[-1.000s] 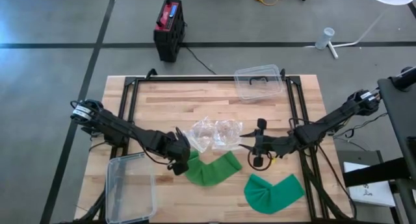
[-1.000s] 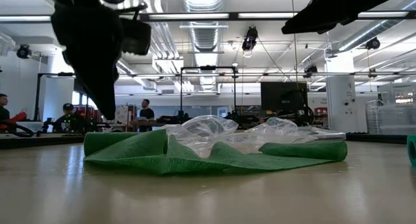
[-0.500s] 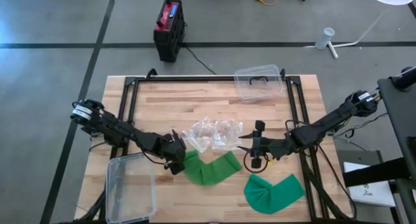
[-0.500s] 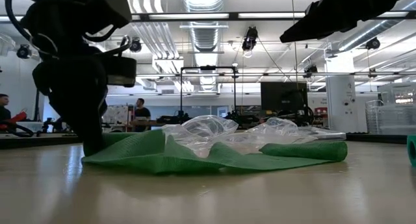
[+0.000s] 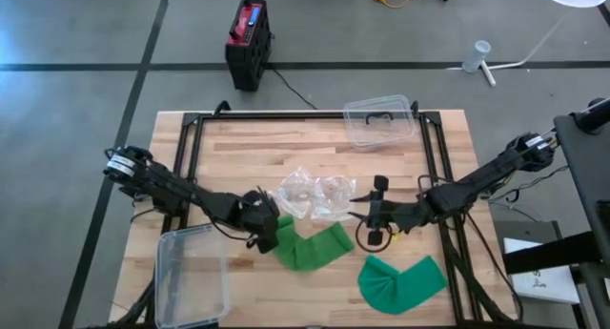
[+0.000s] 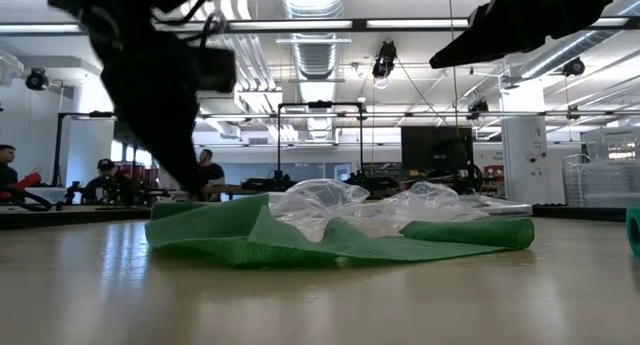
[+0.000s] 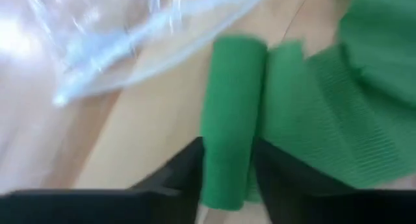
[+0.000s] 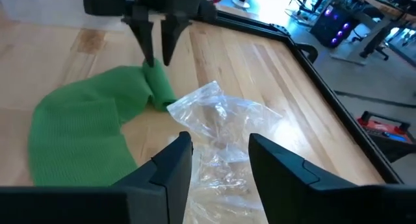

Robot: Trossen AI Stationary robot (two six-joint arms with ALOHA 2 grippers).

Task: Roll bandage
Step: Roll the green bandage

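Fingers of the left hand (image 5: 268, 232) now pinch the rolled left end of the green bandage (image 5: 310, 247); a second ago they stood wide beside it, and that end has since been folded over and drawn a little to the right. The left wrist view shows the dark fingers (image 7: 188, 169) closing on either side of the green roll (image 7: 231, 120), touching it. In the low view the left arm leans down to the bandage's left edge (image 6: 200, 230), where a moment earlier it stood upright further left.

The left arm reaches low across the worktop (image 5: 257, 148) from the left edge, its hand angled down to the near-centre. The right arm stretches in from the right edge, and the right hand (image 5: 375, 217) hovers just right of the crumpled clear plastic bag (image 5: 310, 195), fingers (image 8: 172, 165) partly apart and gripping nothing, much as before.

The bandage lies near the worktop's middle, its far edge touching the bag. A second green bandage (image 5: 400, 283) lies near the right front. One clear container (image 5: 193, 272) sits at the near left, another (image 5: 379, 121) at the far edge. No writing can be read.
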